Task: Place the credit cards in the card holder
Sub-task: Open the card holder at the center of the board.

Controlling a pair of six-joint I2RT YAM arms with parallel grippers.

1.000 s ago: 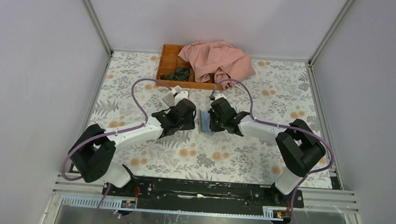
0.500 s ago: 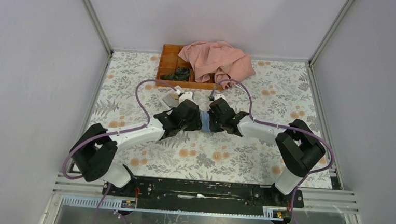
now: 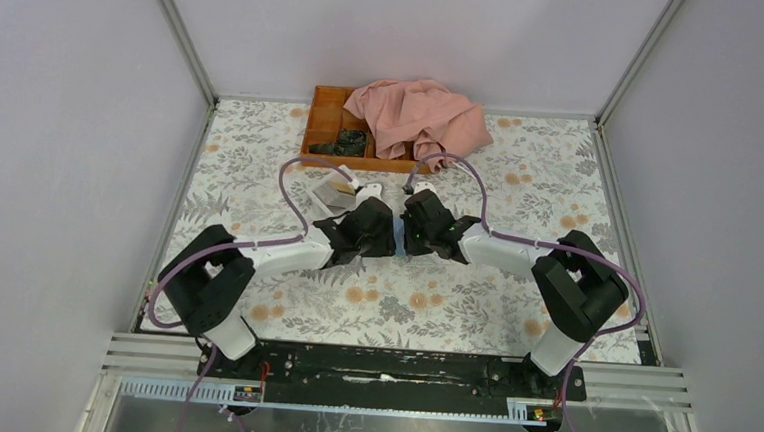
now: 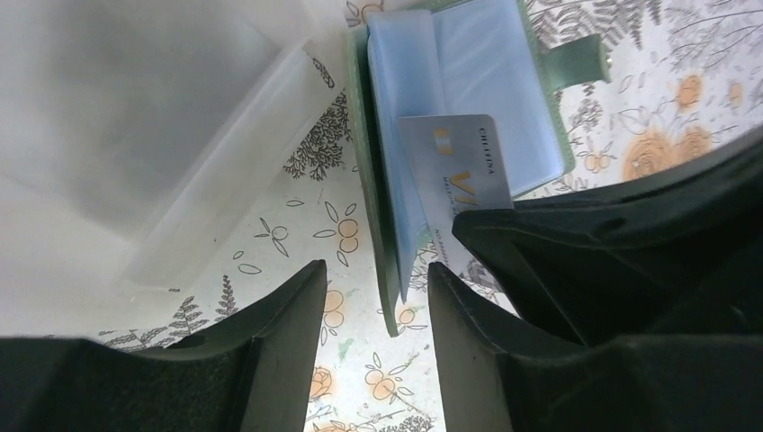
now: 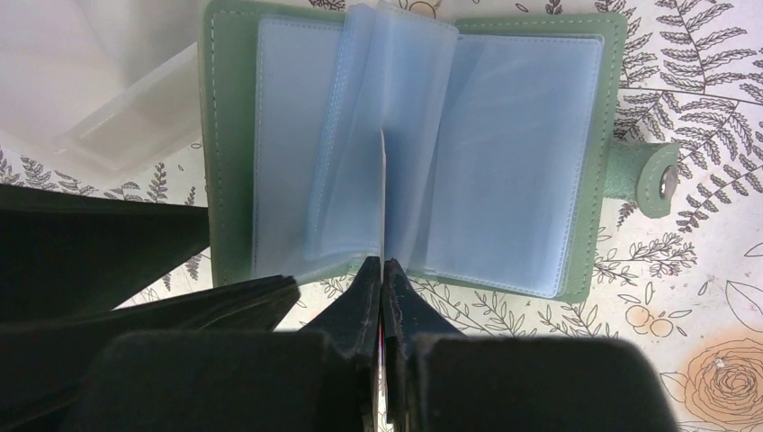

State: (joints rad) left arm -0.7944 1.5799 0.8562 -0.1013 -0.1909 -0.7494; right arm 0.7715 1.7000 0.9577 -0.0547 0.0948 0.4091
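The card holder point(image 5: 225, 180) lies open on the floral table, green cover down, with pale blue sleeves point(image 5: 522, 153) fanned up. My right gripper point(image 5: 383, 266) is shut on a credit card point(image 5: 383, 180), seen edge-on and standing between the middle sleeves. In the left wrist view this grey card point(image 4: 454, 171) pokes out of the holder point(image 4: 364, 180). My left gripper point(image 4: 376, 274) is open, and the holder's near corner sits between its fingers without touching them. From above, the left gripper point(image 3: 385, 234) and right gripper point(image 3: 407, 233) meet head to head and hide the holder.
A white open-topped box point(image 3: 331, 195) stands just left of the holder, close to the left gripper. At the back, an orange wooden tray point(image 3: 326, 122) holds dark green items, with a pink cloth point(image 3: 419, 118) draped over its right side.
My left arm has swung right, up to the holder, and its jaws have opened wider. The right gripper has stayed put with the card.
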